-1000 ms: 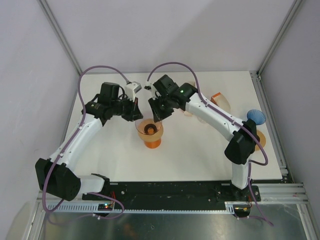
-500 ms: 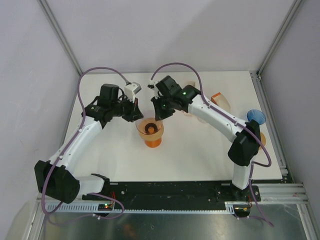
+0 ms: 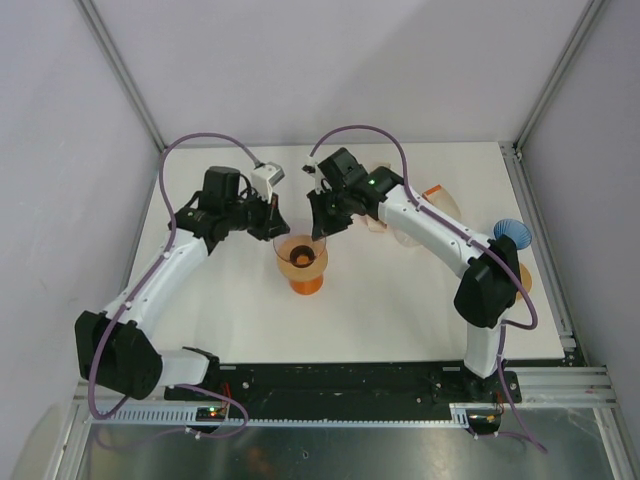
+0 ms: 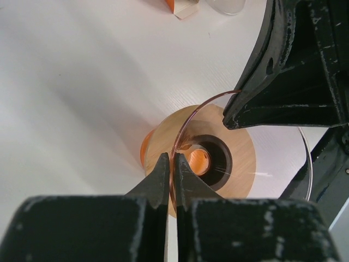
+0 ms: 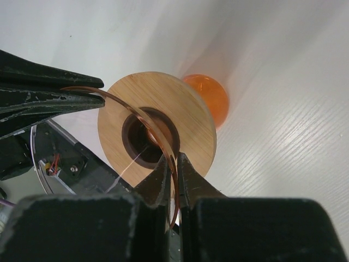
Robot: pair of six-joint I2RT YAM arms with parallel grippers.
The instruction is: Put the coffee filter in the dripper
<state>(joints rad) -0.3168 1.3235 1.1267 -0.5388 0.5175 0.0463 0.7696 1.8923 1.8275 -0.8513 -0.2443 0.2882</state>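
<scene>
Top view: dripper (image 3: 300,257) at mid-table (image 3: 380,310), between the two arms. It was a clear, orange-tinted cone with a wooden collar (image 5: 188,109), over a round orange base (image 3: 306,285). Whether collar and base were touching could not be told.

Left gripper (image 4: 170,164): fingers drawn almost together, pinching the thin rim of the cone on its left side. In the left wrist view the rim ran up from between the fingertips and curved off to the right gripper's dark fingers (image 4: 256,103).

Right gripper (image 5: 170,164): fingers likewise nearly closed, nipping the rim on the opposite side. In the right wrist view the rim arced from these fingertips across to the left gripper's fingers (image 5: 65,98) at the left edge. The orange base showed past the collar at upper right.

Both grips sat on the rim only. The wooden collar and the dark hole (image 4: 210,158) at its centre were in plain sight below the cone in both wrist views.

Filter: it could not be picked out for certain. Loose items lay to the right, all well apart from the dripper:
- a pale tan piece (image 3: 376,223), partly under the right arm
- a cream and orange item (image 3: 440,203), just beyond the right forearm
- a blue pleated piece (image 3: 512,233), near the right edge of the table
</scene>
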